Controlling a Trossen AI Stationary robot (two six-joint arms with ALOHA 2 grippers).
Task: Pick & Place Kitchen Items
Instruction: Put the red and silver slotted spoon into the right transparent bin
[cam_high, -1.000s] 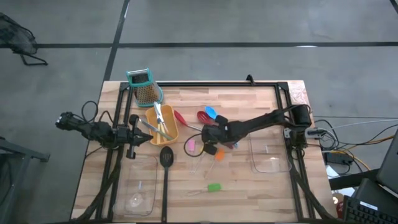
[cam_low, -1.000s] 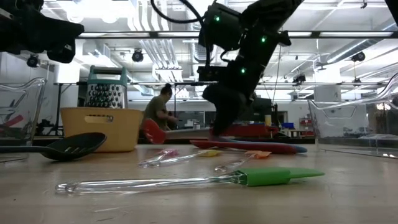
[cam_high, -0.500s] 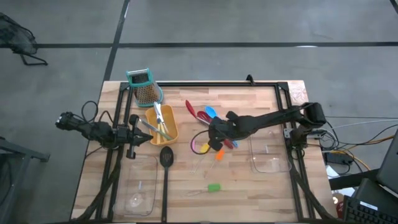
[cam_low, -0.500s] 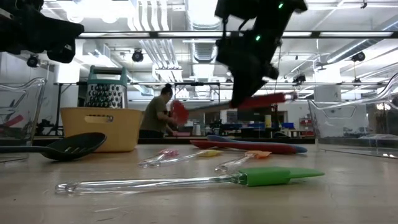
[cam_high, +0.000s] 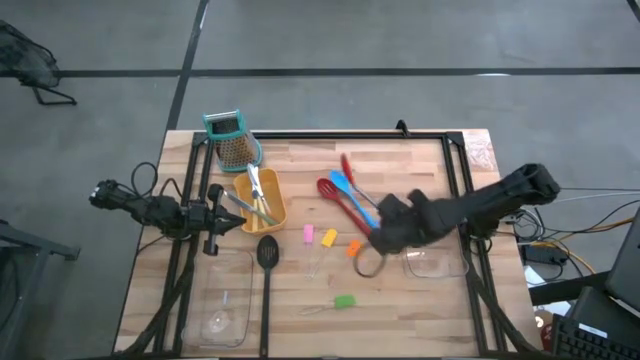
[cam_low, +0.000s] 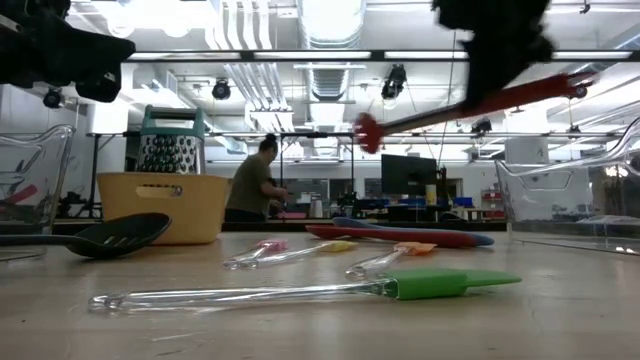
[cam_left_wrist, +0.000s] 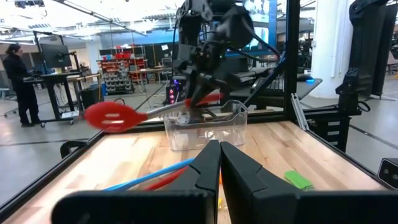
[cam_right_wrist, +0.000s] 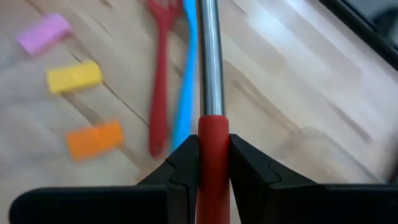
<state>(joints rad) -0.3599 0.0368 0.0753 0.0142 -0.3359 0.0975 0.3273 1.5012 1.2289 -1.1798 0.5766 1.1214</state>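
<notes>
Spoon with red head, steel shaft and red grip — clenched in the right gripper's fingers, lifted above the pale wooden slatted worktop a little right of its middle. Left gripper at the left edge, fingers pressed together. Beyond — a bright workshop room.

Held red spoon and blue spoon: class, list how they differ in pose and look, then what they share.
The held red spoon is in the air, tilted, clamped by the right gripper; the blue spoon lies flat on the table. The held red spoon has a bare metal shaft between red head and red grip; the blue spoon looks blue throughout. Both are long-handled.
</notes>
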